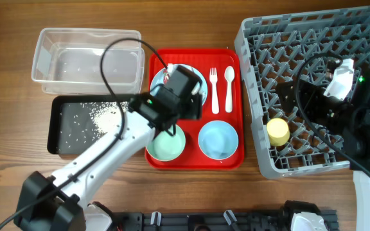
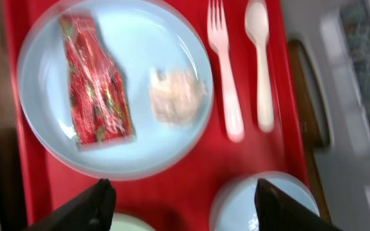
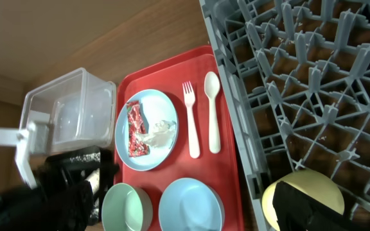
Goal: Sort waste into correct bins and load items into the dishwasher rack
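Observation:
The light blue plate point(image 2: 146, 38) on the red serving tray holds the red snack wrapper point(image 2: 94, 83) and the white tissue point(image 2: 175, 95). My left gripper point(image 2: 185, 202) hangs open and empty above the plate point(image 1: 194, 74). The white fork point(image 1: 214, 90) and spoon point(image 1: 229, 86) lie to the plate's right. The green bowl point(image 1: 167, 142) and blue bowl point(image 1: 218, 139) stand at the tray's front. The yellow cup point(image 1: 278, 131) sits in the grey dishwasher rack point(image 1: 313, 38). My right gripper point(image 1: 291, 106) is open above the rack, its fingers behind the cup point(image 3: 307, 186).
The clear tub point(image 1: 88, 58) stands at the back left. The black tray point(image 1: 82, 125) in front of it holds scattered rice grains. The red serving tray point(image 1: 194, 160) lies between the bins and the rack. The left arm's cable loops over the tub.

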Controlling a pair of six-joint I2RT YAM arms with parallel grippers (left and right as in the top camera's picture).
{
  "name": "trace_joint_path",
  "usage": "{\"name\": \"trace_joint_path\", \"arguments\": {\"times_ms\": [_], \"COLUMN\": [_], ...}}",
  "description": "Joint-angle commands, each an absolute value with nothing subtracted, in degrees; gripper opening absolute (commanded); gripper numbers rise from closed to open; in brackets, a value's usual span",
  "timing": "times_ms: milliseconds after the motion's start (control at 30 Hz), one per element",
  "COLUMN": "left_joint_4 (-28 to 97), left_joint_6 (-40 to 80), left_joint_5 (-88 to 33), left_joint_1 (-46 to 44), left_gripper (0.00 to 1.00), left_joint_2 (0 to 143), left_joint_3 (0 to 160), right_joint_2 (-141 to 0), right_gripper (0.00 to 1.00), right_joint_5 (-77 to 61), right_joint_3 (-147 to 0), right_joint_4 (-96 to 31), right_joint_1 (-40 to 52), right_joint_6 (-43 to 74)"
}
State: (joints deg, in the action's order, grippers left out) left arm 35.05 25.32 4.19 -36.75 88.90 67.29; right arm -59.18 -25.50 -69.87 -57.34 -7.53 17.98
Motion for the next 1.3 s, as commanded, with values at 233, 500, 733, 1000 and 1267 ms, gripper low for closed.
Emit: {"name": "trace_joint_path", "arguments": {"times_ms": [233, 500, 733, 1000, 1267], "left_joint_4": [21.1, 19.8, 29.8, 27.4, 27.3], "left_joint_6": [19.5, 19.5, 19.7, 15.0, 12.2], "left_joint_5": [5.5, 5.5, 8.9, 20.0, 7.5], "left_joint_1": [-27.8, -27.8, -27.4, -14.3, -9.7], "left_gripper": [0.72, 0.06, 0.04, 0.04, 0.99], "left_joint_2": [110.6, 113.4, 99.7, 96.6, 97.6], "left_joint_3": [67.5, 67.5, 73.7, 74.3, 78.2], "right_joint_2": [-60.8, -61.3, -61.3, -61.3, -61.3], "right_gripper": [0.91, 0.91, 0.91, 0.91, 0.91], "right_joint_5": [-26.2, -26.2, -26.2, -26.2, -26.2], "right_joint_3": [-70.5, -70.5, -70.5, -70.5, -70.5], "right_joint_4": [-57.8, -57.9, -58.0, -58.0, -58.2], "right_joint_1": [-7.3, -7.3, -7.3, -7.3, -7.3], "right_joint_6": [18.1, 18.2, 18.2, 18.2, 18.2]}}
